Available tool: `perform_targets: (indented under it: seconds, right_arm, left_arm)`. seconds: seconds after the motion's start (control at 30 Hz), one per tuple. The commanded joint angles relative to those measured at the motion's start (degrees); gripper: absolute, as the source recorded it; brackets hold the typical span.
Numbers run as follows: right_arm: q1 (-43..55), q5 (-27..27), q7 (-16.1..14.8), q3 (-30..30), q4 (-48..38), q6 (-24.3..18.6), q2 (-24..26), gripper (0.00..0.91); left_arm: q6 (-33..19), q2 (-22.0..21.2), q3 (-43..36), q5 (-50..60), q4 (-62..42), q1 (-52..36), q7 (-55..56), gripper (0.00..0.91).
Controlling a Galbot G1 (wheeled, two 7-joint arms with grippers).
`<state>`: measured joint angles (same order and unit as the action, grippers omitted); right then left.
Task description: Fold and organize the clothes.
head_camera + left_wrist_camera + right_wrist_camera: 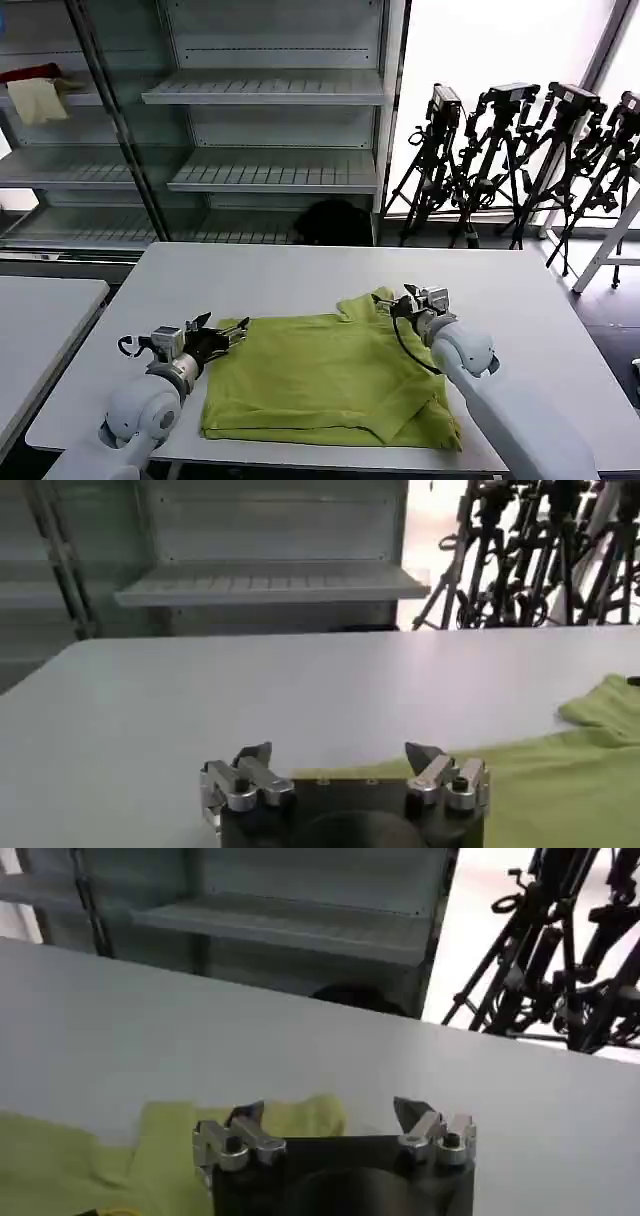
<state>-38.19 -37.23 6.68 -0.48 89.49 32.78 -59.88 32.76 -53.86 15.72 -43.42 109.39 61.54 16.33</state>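
While the T-shirt (325,378) lies folded on the white table (300,275) (plain side up), left gripper (222,335) and right gripper (400,303) gape empty at its edges.

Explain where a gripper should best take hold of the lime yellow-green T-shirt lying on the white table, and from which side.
Probably the far corners of the lime yellow-green T-shirt. The raised bunched fold by the open right gripper suits a pinch from above; the left gripper, also open, sits at the flatter far-left corner, so it would slide in low from the left edge.
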Motion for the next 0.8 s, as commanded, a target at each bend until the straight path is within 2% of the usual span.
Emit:
perform_targets:
  seconds: [0.03,0.13,0.17,0.2,0.3,0.37,0.43,0.5,0.53,0.6,0.63,0.7,0.73,0.8]
  right_arm:
    - [1.9,0.2,-2.1,-1.1,-4.0,0.3,-1.3,0.907]
    - [1.6,0.6,-2.3,-1.1,-4.2,0.3,-1.8,0.907]
    - [1.5,0.8,-2.4,-1.2,-4.3,0.3,-1.9,0.907]
    - [1.5,0.8,-2.4,-1.3,-4.4,0.3,-1.9,0.907]
    - [1.2,1.0,-2.5,-1.4,-4.6,0.3,-2.1,0.907]
    - [1.0,1.1,-2.6,-1.4,-4.5,0.3,-2.1,0.907]
    - [0.9,1.2,-2.8,-1.4,-4.5,0.3,-2.1,0.907]
    - [0.9,1.3,-2.8,-1.5,-4.4,0.3,-2.1,0.907]
    - [0.9,1.3,-2.8,-1.5,-4.4,0.3,-2.0,0.867]
    - [0.7,1.5,-2.9,-1.5,-4.4,0.3,-2.0,0.816]
    - [0.6,1.5,-2.9,-1.5,-4.4,0.3,-2.0,0.746]
    - [0.3,1.5,-3.0,-1.5,-4.2,0.3,-1.8,0.665]
    - [0.3,1.6,-3.1,-1.5,-4.1,0.3,-1.7,0.584]
    - [0.0,1.6,-3.1,-1.4,-3.8,0.2,-1.6,0.484]
  left_arm:
    - [0.2,-0.4,0.1,-1.0,-4.6,-1.4,-1.0,0.907]
    - [0.1,-0.6,0.2,-1.0,-5.6,-1.6,-1.4,0.897]
    - [0.0,-0.6,0.2,-1.1,-5.7,-1.6,-1.6,0.856]
    - [-0.1,-0.5,0.2,-1.1,-5.8,-1.6,-2.0,0.715]
    - [-0.2,-0.5,0.2,-1.5,-6.4,-1.8,-2.5,0.554]
    - [-0.4,-0.6,0.2,-1.6,-7.0,-1.9,-2.6,0.534]
    - [-0.7,-0.9,0.2,-1.9,-7.8,-1.9,-2.8,0.464]
    - [-1.0,-1.0,0.3,-2.1,-8.3,-1.8,-3.1,0.333]
    - [-1.0,-1.1,0.3,-2.2,-8.5,-1.7,-3.3,0.212]
    - [-1.1,-1.1,0.3,-2.1,-8.7,-1.5,-3.6,0.101]
    - [-1.2,-1.1,0.2,-2.1,-8.8,-1.3,-3.9,0.01]
    - [-1.3,-1.2,0.2,-1.9,-8.7,-1.1,-4.1,0.02]
    - [-1.4,-1.2,0.2,-1.7,-8.7,-0.9,-4.5,0.01]
    - [-1.6,-1.2,0.2,-1.3,-8.6,-0.8,-4.8,0.01]
